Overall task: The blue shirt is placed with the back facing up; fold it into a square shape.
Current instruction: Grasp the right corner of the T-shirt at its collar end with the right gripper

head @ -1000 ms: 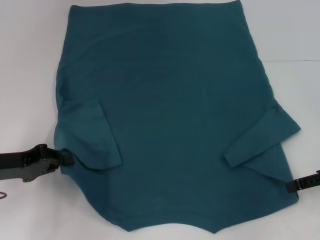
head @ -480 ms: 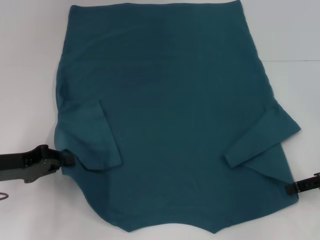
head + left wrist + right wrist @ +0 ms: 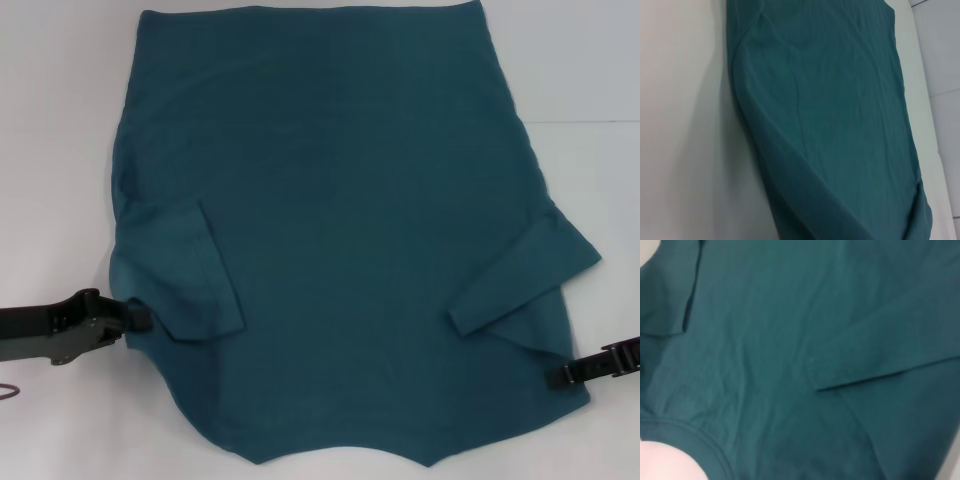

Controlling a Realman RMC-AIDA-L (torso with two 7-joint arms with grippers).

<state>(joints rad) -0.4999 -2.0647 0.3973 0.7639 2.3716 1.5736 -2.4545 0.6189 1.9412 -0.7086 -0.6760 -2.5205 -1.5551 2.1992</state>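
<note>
The blue shirt (image 3: 340, 200) lies flat on the white table, plain side up, its collar edge nearest me. Both short sleeves are folded inward onto the body: one sleeve (image 3: 185, 270) on the left, the other sleeve (image 3: 525, 270) on the right. My left gripper (image 3: 138, 318) sits low at the shirt's left edge, just below the folded left sleeve, touching the cloth. At the shirt's lower right corner, my right gripper (image 3: 558, 376) reaches onto the cloth edge. The left wrist view shows the shirt (image 3: 840, 125) along its side. The right wrist view is filled with the shirt (image 3: 790, 340) and its collar seam (image 3: 705, 450).
White table (image 3: 60, 150) surrounds the shirt on the left and right. A seam in the table surface (image 3: 590, 122) runs at the right. A small dark loop (image 3: 6, 390) lies at the far left edge.
My right gripper has slid left, from the shirt's edge near its lower right corner further in over the cloth. The left gripper has stayed put, and the shirt's lower right edge has shifted a little left.
</note>
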